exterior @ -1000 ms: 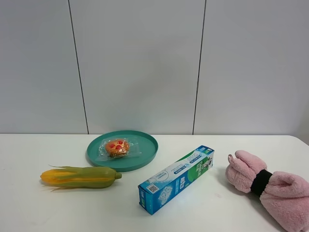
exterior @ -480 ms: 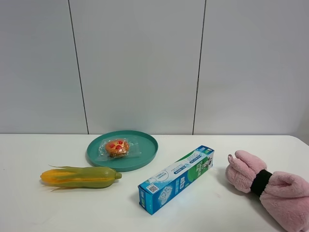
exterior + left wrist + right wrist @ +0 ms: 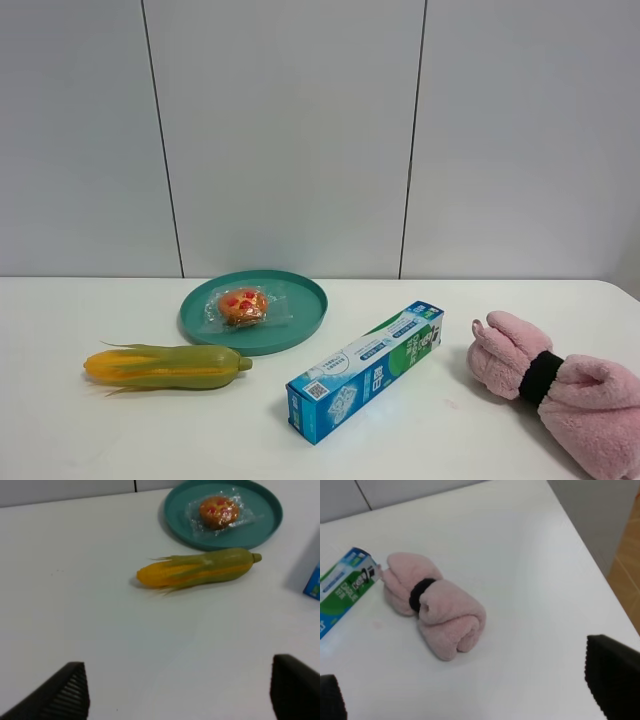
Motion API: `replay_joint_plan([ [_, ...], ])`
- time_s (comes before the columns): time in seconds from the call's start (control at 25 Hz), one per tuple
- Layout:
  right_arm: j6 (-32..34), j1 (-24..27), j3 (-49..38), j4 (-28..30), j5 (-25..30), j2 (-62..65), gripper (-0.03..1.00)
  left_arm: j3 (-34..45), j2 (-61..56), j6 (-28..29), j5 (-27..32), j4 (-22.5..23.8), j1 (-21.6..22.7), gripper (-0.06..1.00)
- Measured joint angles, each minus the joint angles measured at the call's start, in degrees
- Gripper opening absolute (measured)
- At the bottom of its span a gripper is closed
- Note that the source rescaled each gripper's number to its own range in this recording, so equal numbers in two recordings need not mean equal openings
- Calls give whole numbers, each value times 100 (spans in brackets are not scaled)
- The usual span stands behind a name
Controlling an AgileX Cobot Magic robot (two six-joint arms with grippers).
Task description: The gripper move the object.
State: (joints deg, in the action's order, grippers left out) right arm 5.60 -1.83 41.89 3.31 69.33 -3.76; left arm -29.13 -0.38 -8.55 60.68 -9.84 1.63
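The wrapped orange-brown pastry (image 3: 242, 305) with red bits lies on the teal plate (image 3: 300, 320) at the back left of the table. It also shows in the left wrist view (image 3: 218, 511) on the plate (image 3: 265, 522). Neither arm shows in the exterior high view. My left gripper (image 3: 177, 697) is open and empty, its fingertips (image 3: 62, 695) wide apart, well short of the pastry with the corn between. My right gripper (image 3: 470, 690) is open and empty, its fingertips (image 3: 612, 672) well above and short of the pink towel.
A yellow-green corn cob (image 3: 165, 366) lies in front of the plate, also in the left wrist view (image 3: 197, 570). A blue-green toothpaste box (image 3: 365, 370) lies mid-table. A rolled pink towel (image 3: 555, 390) lies at the right, near the table's right edge (image 3: 590, 560).
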Motion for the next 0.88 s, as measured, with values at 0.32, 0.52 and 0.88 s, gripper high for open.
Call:
replay_joint_plan([
  [0.32, -560, 0, -818, -275, 65, 398, 92, 0, 0, 0, 0, 0, 0, 100],
  [0.52, -693, 0, -1116, -560, -370, 398, 92, 0, 0, 0, 0, 0, 0, 100],
  [0.88, -683, 0, -1282, -925, -819, 398, 92, 0, 0, 0, 0, 0, 0, 100],
])
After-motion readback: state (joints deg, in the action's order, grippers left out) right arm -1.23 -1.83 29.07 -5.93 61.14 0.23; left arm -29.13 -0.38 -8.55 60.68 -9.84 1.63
